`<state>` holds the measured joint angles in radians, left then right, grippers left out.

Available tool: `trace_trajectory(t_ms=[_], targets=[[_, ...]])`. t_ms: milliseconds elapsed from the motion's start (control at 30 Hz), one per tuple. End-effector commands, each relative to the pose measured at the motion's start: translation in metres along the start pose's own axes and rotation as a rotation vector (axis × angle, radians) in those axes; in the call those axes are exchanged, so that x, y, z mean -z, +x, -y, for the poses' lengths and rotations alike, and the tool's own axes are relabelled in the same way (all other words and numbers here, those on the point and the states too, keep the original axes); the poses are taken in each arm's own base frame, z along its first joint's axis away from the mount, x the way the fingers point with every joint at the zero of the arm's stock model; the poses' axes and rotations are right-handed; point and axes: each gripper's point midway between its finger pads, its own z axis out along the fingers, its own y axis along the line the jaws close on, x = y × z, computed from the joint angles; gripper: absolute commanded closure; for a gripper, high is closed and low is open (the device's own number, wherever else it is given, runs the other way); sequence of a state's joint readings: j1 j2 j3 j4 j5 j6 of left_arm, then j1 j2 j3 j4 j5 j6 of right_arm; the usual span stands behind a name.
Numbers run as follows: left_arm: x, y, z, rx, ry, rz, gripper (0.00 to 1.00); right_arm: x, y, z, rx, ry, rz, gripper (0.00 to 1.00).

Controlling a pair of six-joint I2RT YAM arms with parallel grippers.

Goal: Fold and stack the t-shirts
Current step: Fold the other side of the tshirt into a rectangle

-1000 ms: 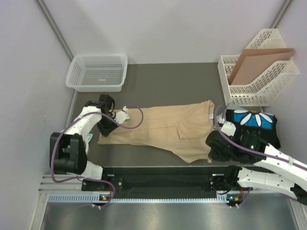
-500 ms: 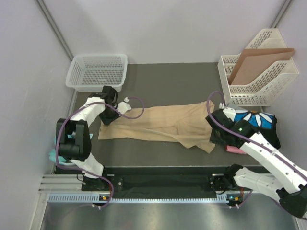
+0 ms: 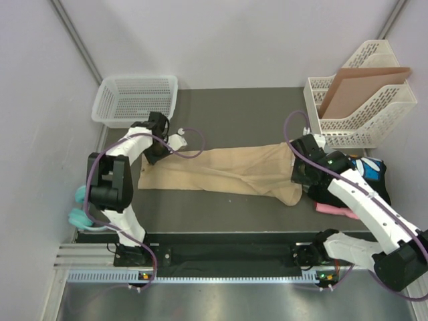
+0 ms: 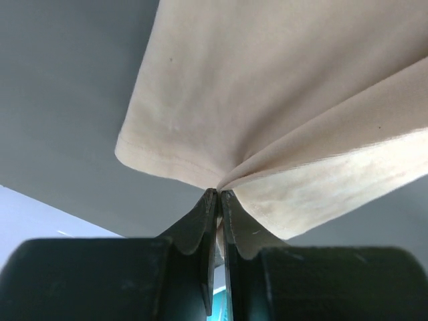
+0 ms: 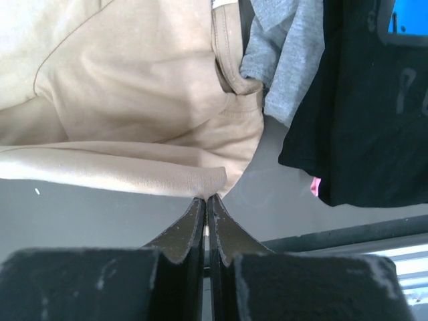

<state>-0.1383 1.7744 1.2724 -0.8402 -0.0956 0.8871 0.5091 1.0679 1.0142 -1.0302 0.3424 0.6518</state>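
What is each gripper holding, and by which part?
Both pinch the tan t-shirt: left gripper at its hem edge, right gripper at its collar end.

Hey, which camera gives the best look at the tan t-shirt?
The top external view: it shows the whole tan t-shirt, end to end. The left wrist view shows only one pinched hem corner; the right wrist view shows only the collar end.
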Motion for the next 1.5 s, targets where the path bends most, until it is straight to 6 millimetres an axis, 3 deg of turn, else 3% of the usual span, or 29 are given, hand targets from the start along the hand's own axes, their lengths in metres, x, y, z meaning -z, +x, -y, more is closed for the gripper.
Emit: trace_trajectory(t_ms=[0, 233, 367, 400, 467, 500, 533, 600, 733, 833, 900, 933, 967, 1000, 1033, 1067, 1133, 1267, 1333, 1433, 1467], targets=[[0.000, -0.014, -0.022, -0.043, -0.071, 0.001, 0.89, 0.001, -0.026, -0.004, 0.009, -0.014, 0.054, 1.00], [-0.017, -0.015, -0.030, -0.066, -0.078, -0.038, 0.88, -0.013, -0.028, -0.001, 0.026, 0.009, 0.025, 1.00], [-0.016, -0.020, -0.047, -0.077, -0.149, -0.033, 0.82, -0.019, -0.030, -0.001, 0.029, 0.010, 0.016, 1.00], [-0.012, -0.020, -0.054, -0.074, -0.177, -0.040, 0.66, -0.023, -0.029, 0.000, 0.037, 0.017, 0.008, 1.00], [-0.003, -0.022, -0.063, -0.067, -0.210, -0.030, 0.47, -0.027, -0.032, 0.000, 0.038, 0.021, 0.005, 1.00], [0.004, -0.026, -0.068, -0.066, -0.231, -0.015, 0.25, -0.031, -0.032, -0.001, 0.048, 0.025, -0.005, 1.00], [0.015, -0.027, -0.075, -0.056, -0.264, 0.004, 0.12, -0.034, -0.035, -0.002, 0.042, 0.019, -0.002, 1.00], [0.029, -0.029, -0.086, -0.043, -0.315, 0.030, 0.01, -0.041, -0.038, -0.006, 0.047, 0.017, -0.014, 1.00], [0.069, -0.036, -0.084, -0.010, -0.340, 0.119, 0.01, -0.056, -0.051, -0.016, 0.056, 0.008, -0.025, 1.00], [0.083, -0.034, -0.058, 0.000, -0.290, 0.158, 0.01, -0.067, -0.068, -0.021, 0.052, 0.021, -0.025, 1.00], [0.069, -0.027, -0.024, -0.017, -0.203, 0.161, 0.01, -0.076, -0.083, -0.028, 0.052, 0.021, -0.024, 1.00], [0.073, -0.030, -0.010, -0.043, -0.200, 0.179, 0.01, -0.080, -0.089, -0.030, 0.048, 0.021, -0.028, 1.00], [0.052, -0.015, 0.014, -0.062, -0.158, 0.133, 0.01, -0.087, -0.098, -0.036, 0.049, 0.023, -0.031, 1.00], [0.049, -0.014, 0.023, -0.080, -0.166, 0.142, 0.01, -0.090, -0.102, -0.038, 0.052, 0.024, -0.036, 0.98], [0.041, -0.013, 0.026, -0.080, -0.176, 0.145, 0.01, -0.095, -0.104, -0.042, 0.055, 0.021, -0.044, 0.94], [0.027, -0.002, 0.040, -0.076, -0.145, 0.117, 0.01, -0.104, -0.109, -0.048, 0.068, 0.019, -0.056, 0.72], [0.013, 0.007, 0.046, -0.060, -0.122, 0.084, 0.01, -0.116, -0.113, -0.048, 0.077, 0.050, -0.075, 0.47], [-0.006, 0.020, 0.045, -0.032, -0.103, 0.049, 0.01, -0.142, -0.143, -0.036, 0.056, 0.174, -0.067, 0.33], [-0.011, 0.027, 0.038, -0.007, -0.099, 0.041, 0.01, -0.137, -0.154, -0.028, 0.053, 0.224, -0.039, 0.31], [-0.009, 0.032, 0.025, 0.001, -0.110, 0.032, 0.01, -0.112, -0.165, -0.028, 0.046, 0.222, 0.025, 0.30], [-0.008, 0.032, 0.022, 0.001, -0.115, 0.032, 0.01, -0.095, -0.164, -0.027, 0.042, 0.203, 0.054, 0.30]])
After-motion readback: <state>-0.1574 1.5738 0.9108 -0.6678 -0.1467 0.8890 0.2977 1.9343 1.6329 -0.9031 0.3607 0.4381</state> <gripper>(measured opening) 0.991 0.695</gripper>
